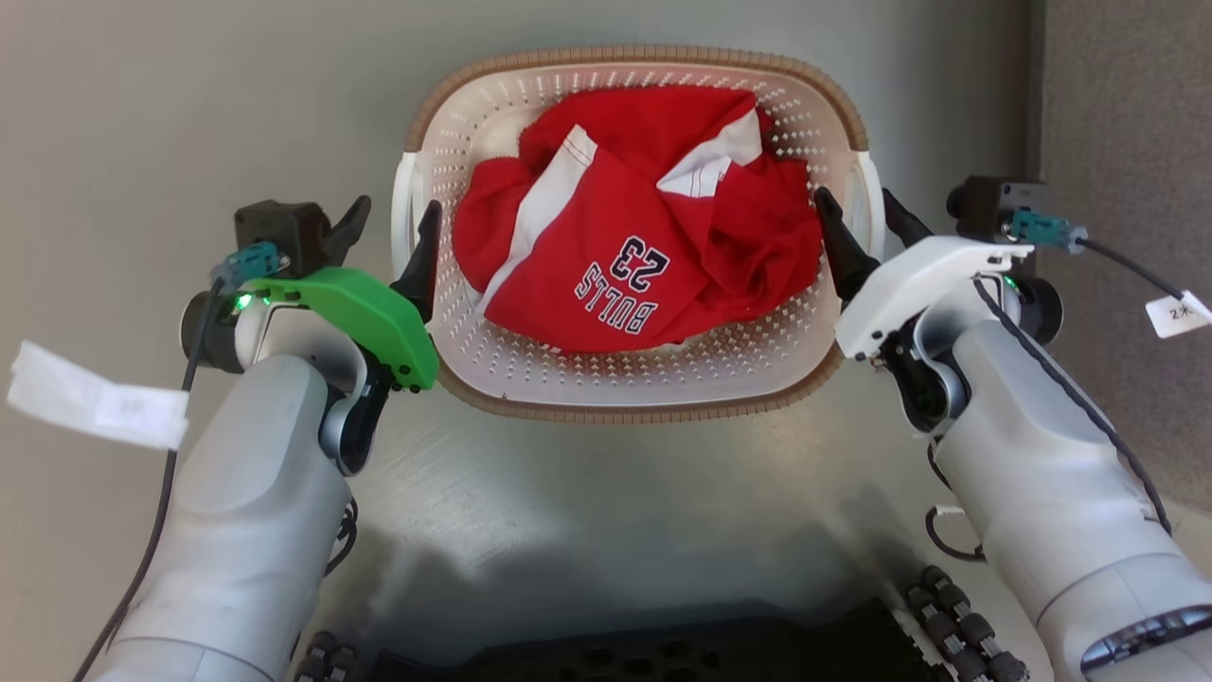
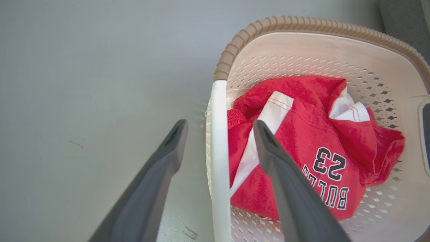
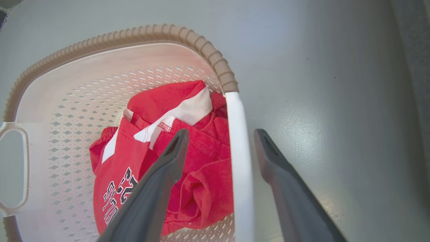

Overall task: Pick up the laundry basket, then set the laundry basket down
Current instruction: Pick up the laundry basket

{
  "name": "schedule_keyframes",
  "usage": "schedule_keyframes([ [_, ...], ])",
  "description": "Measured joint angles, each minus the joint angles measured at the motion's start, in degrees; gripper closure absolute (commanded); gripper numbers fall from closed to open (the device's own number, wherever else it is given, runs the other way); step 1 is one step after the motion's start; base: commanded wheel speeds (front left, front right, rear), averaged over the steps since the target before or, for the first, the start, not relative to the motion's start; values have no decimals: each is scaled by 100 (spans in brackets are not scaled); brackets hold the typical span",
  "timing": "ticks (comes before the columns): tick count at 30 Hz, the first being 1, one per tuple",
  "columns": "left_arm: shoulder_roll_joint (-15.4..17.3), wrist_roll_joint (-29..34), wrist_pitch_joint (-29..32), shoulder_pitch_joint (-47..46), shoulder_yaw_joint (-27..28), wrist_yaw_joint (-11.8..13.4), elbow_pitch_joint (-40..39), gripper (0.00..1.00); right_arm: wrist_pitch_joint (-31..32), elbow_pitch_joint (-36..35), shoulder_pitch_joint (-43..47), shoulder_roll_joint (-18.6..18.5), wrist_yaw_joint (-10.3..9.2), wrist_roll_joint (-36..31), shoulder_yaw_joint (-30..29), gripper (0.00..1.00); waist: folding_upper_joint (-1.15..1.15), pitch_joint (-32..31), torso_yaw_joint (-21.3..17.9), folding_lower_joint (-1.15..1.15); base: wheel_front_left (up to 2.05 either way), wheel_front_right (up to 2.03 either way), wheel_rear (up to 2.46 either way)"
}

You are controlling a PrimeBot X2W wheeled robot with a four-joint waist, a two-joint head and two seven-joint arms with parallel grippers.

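Note:
The laundry basket [image 1: 644, 59] is cream with perforated walls and a brown woven-look rim, and it sits centred ahead of me. Inside lies a crumpled red and white jersey [image 1: 644, 237] printed "BULLS 23". My left gripper [image 1: 398, 213] is open, one finger outside and one inside the basket's left white handle [image 2: 218, 151], with gaps on both sides. On the other side my right gripper [image 1: 857, 199] is open and straddles the right white handle [image 3: 239, 161] the same way. In the wrist views the left gripper [image 2: 220, 122] and right gripper [image 3: 221, 131] frame these handles, with the jersey [image 2: 302, 134] [image 3: 201, 188] beside them.
Smooth grey floor [image 1: 189, 114] surrounds the basket. A darker textured panel [image 1: 1117, 142] stands at the right. My black base [image 1: 663, 654] fills the bottom edge. Paper tags hang from the wrist cables at left [image 1: 95, 398] and right [image 1: 1177, 314].

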Motion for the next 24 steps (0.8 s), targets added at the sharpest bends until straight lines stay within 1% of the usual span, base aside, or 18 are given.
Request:
schedule_keyframes([
  [5,3,-88,151,-189,-143,0,233,0,102,147,-207,1,15,274,191,0,0,171,-17,0,0,0,0],
  [11,23,-199,286,-406,-301,0,499,0,152,319,-403,-2,32,421,443,0,0,356,-38,0,0,0,0],
  [18,20,-397,348,-537,-465,0,698,0,270,556,-506,-3,31,623,650,0,0,428,-20,0,0,0,0],
  [19,19,-420,349,-547,-478,0,715,4,270,571,-532,-4,31,647,668,0,0,434,-17,0,0,0,0],
  [20,18,-431,349,-556,-491,0,738,14,269,580,-554,-4,31,648,686,4,0,439,-14,0,0,0,0],
  [21,19,-442,349,-567,-502,0,768,32,269,590,-571,-4,31,657,705,14,0,444,-11,0,0,0,0],
  [22,19,-463,347,-583,-515,0,799,60,269,604,-587,-3,30,688,727,35,0,447,-9,0,0,0,0],
  [23,14,-486,342,-600,-542,-7,810,94,269,630,-609,-7,29,710,748,57,0,448,-7,0,0,0,0],
  [24,10,-501,342,-627,-579,-18,821,100,269,657,-631,-14,29,742,772,73,0,450,-6,0,0,0,0],
])
